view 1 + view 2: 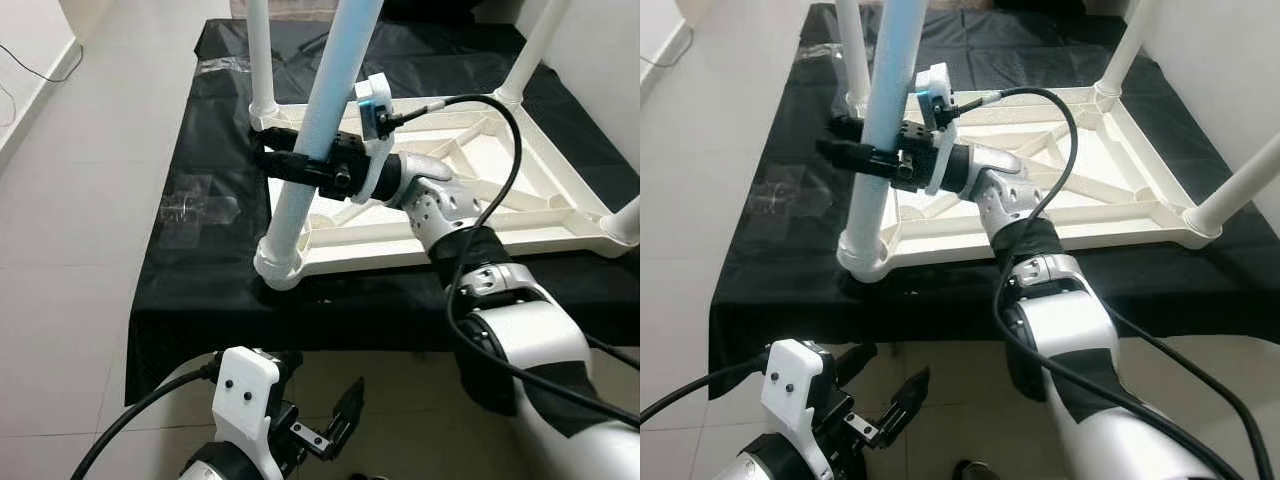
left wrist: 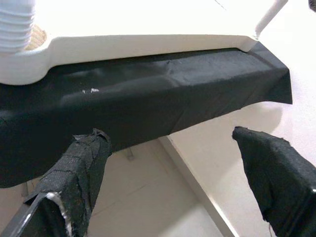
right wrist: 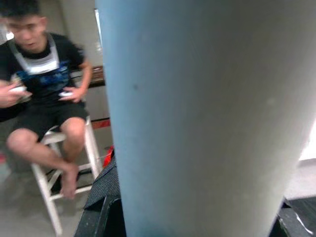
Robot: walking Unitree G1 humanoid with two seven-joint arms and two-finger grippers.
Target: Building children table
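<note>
The children's table [image 1: 470, 190], white plastic, lies upside down on a black cloth [image 1: 210, 250] in the upper half of the frame, legs pointing up. The right gripper [image 1: 285, 160] is clenched around the pale blue leg [image 1: 320, 130] standing in the near-left corner socket [image 1: 278, 262]. The left gripper [image 1: 325, 420] hangs released at the bottom of the frame, over the tiled floor [image 1: 70, 280]. A person [image 3: 42, 94] sits on a white stool [image 3: 64, 163] in the right wrist view.
</note>
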